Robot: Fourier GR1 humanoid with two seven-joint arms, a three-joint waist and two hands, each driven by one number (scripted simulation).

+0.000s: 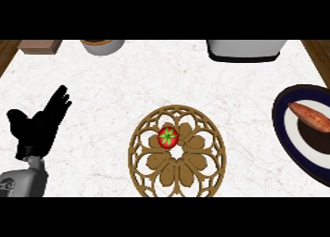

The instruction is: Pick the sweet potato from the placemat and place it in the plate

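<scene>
Sweet potato lies on the plate at right edge – off the placemat, which carries a tomato. Left hand at left, fingers straight and apart, holding nothing – right hand not visible

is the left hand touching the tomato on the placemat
Apart. The head view shows the left hand open near the left edge, with bare counter between it and the tomato on the placemat.

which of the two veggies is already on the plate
The sweet potato, long and orange, lies on the dark-rimmed plate at the right edge. The round red tomato sits on the wooden placemat instead.
</scene>
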